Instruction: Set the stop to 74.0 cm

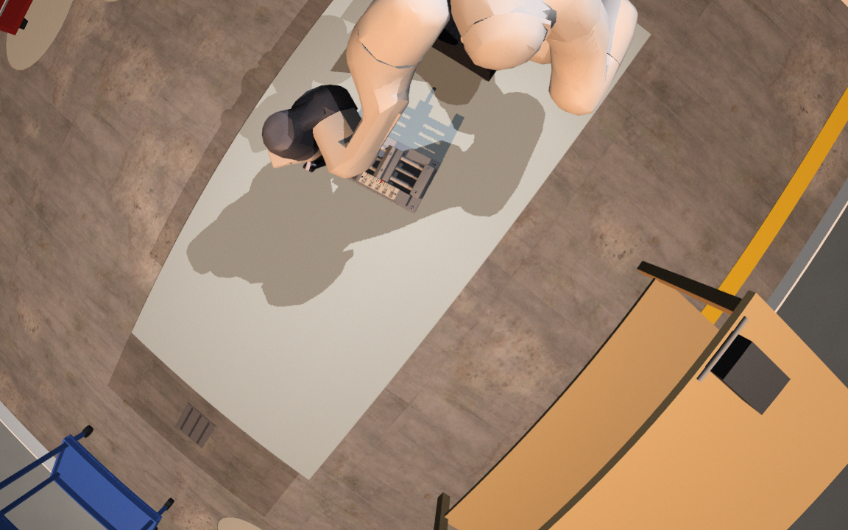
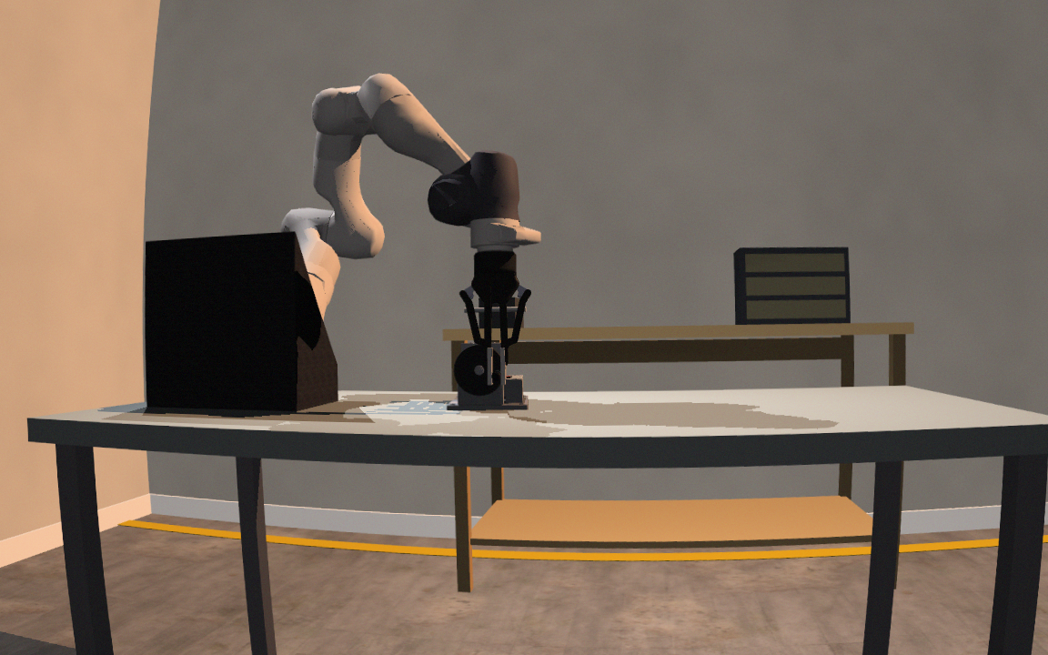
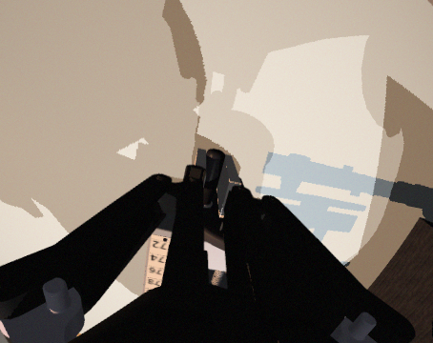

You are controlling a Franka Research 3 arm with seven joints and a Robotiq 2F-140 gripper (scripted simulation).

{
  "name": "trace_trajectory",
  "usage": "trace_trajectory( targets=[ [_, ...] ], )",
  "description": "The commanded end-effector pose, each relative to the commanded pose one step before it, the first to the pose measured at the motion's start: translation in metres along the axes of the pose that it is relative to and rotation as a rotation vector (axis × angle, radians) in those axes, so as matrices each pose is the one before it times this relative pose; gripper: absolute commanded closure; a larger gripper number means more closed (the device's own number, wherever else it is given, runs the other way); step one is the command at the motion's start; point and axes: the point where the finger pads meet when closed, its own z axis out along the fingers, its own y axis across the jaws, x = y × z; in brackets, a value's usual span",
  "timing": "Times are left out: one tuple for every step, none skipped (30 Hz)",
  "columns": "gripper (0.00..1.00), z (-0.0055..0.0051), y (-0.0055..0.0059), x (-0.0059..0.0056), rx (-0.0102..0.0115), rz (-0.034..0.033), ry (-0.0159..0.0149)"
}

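The black handwheel [image 2: 469, 369] stands upright on the side of the stop device [image 1: 424, 157] [image 2: 515, 389]. My gripper [image 2: 497, 366] [image 3: 211, 165] points down at the wheel, its fingers nearly together around the wheel's dark crank handle [image 3: 216, 159]. The arm hides the wheel in the top view. The stop, seemingly the grey crossbar [image 1: 388, 160], sits between the rails' ends. A pale scale [image 1: 384, 188] [image 3: 155, 262] runs along the device's edge; 72 to 78 show in the wrist view. A small red mark shows at the scale in the top view, but its reading is too small to tell.
The device stands on the pale table [image 1: 322, 369] [image 2: 878, 407]. A large black box [image 2: 222, 326] stands at the table's left in the exterior view. A wooden bench [image 1: 697, 461] [image 2: 674, 332] with a drawer unit [image 2: 792, 285] stands apart. A blue cart [image 1: 101, 481] is at lower left.
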Motion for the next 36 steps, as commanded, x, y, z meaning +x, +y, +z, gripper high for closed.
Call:
trace_trajectory(
  targets=[
    [0.96,-0.00868,-0.00099,0.00003,-0.00006,0.00565,-0.00246],
    [0.96,-0.00119,0.00011,0.0,0.0,0.0,0.0],
    [0.96,-0.00115,0.00011,0.0,0.0,0.0,0.0],
    [0.96,-0.00112,0.00011,0.0,0.0,0.0,0.0],
    [0.96,-0.00109,0.00011,0.0,0.0,0.0,0.0],
    [0.96,0.0,0.0,0.0,0.0,0.0,0.0],
    [0.96,0.0,0.0,0.0,0.0,0.0,0.0],
    [0.96,-0.00094,0.00023,0.0,0.0,0.0,0.0],
    [0.96,-0.0009,0.00024,0.0,0.0,0.0,0.0],
    [0.96,-0.00087,0.00024,0.0,0.0,0.0,0.0],
    [0.96,-0.00084,0.00023,0.0,0.0,0.0,0.0],
    [0.96,-0.00081,0.00023,0.0,0.0,0.0,0.0],
    [0.96,-0.00079,0.00022,0.0,0.0,0.0,0.0],
    [0.96,-0.00074,0.00023,0.0,0.0,0.0,0.0],
    [0.96,-0.00062,0.00029,0.0,0.0,0.0,0.0],
    [0.96,-0.0006,0.00028,0.0,0.0,0.0,0.0],
    [0.96,-0.00058,0.00027,0.0,0.0,0.0,0.0],
    [0.96,-0.00055,0.00026,0.0,0.0,0.0,0.0],
    [0.96,-0.00053,0.00025,0.0,0.0,0.0,0.0],
    [0.96,-0.00051,0.00024,0.0,0.0,0.0,0.0],
    [0.96,-0.00049,0.00023,0.0,0.0,0.0,0.0],
    [0.96,-0.00047,0.00023,0.0,0.0,0.0,0.0],
    [0.96,0.0,0.0,0.0,0.0,0.0,0.0],
    [0.96,0.0,0.0,0.0,0.0,0.0,0.0],
    [0.96,-0.00045,0.00022,0.0,0.0,0.0,0.0],
    [0.96,-0.00043,0.00021,0.0,0.0,0.0,0.0],
    [0.96,-0.00035,0.00024,0.0,0.0,0.0,0.0],
    [0.96,-0.00033,0.00023,0.0,0.0,0.0,0.0],
    [0.96,-0.00032,0.00022,0.0,0.0,0.0,0.0],
    [0.96,-0.0003,0.00021,0.0,0.0,0.0,0.0],
    [0.96,-0.00028,0.0002,0.0,0.0,0.0,0.0],
    [0.96,-0.00027,0.00019,0.0,0.0,0.0,0.0],
    [0.96,-0.00025,0.00018,0.0,0.0,0.0,0.0],
    [0.96,-0.00024,0.00017,0.0,0.0,0.0,0.0],
    [0.96,-0.00023,0.00016,0.0,0.0,0.0,0.0],
    [0.96,-0.00021,0.00015,0.0,0.0,0.0,0.0]
  ],
)
